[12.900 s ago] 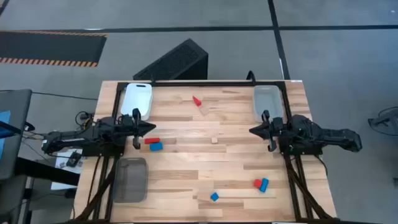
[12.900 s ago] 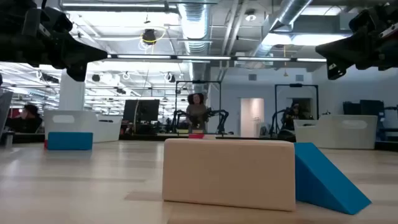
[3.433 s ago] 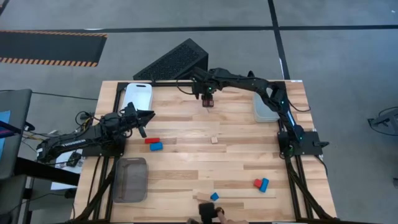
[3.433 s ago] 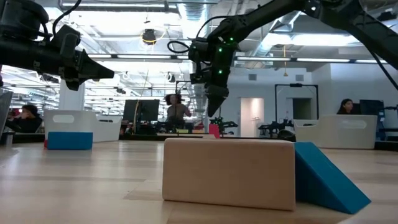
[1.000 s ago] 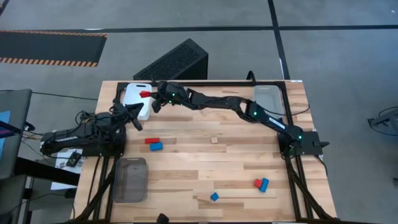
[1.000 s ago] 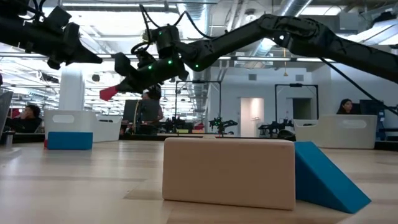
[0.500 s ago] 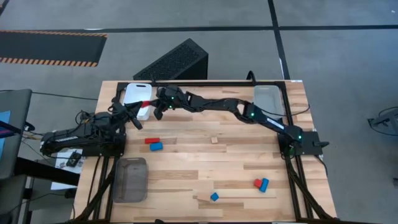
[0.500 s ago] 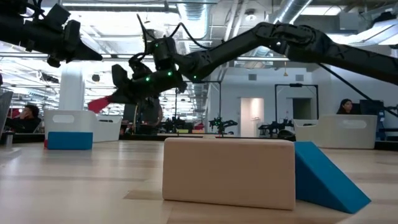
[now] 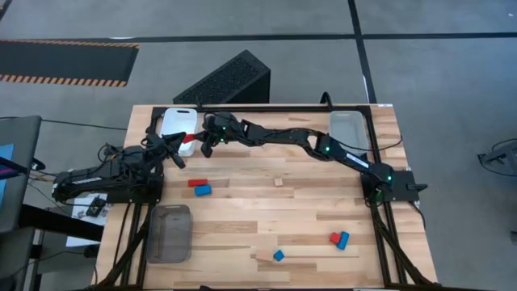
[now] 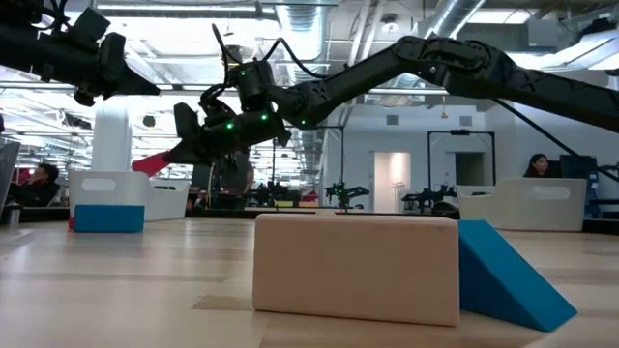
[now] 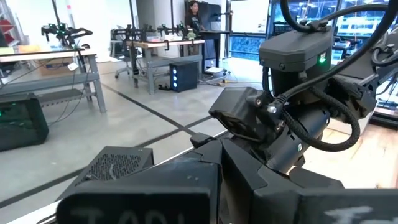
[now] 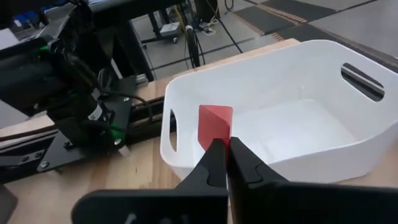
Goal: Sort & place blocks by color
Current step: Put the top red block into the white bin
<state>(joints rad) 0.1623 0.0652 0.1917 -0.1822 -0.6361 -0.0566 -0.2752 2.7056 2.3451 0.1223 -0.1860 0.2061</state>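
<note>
Right claw point(image 12: 222, 149) | pinching red block point(image 12: 214, 126) | over white tray point(image 12: 298, 134)

Wooden table point(image 9: 266, 202) on a grey concrete floor point(image 9: 242, 20) marked with dark lines. Behind the table, an open workshop: ceiling ducts point(image 10: 300, 24), strip lights, workbenches point(image 11: 68, 56), seated people.

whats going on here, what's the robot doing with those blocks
The right arm is stretched across the table, and its tool is shut on a red block, holding it over the near rim of the white tray at the far left corner. The left tool waits shut just beside that tray. Other red and blue blocks lie loose on the table, including a red and blue pair near the left arm.
</note>
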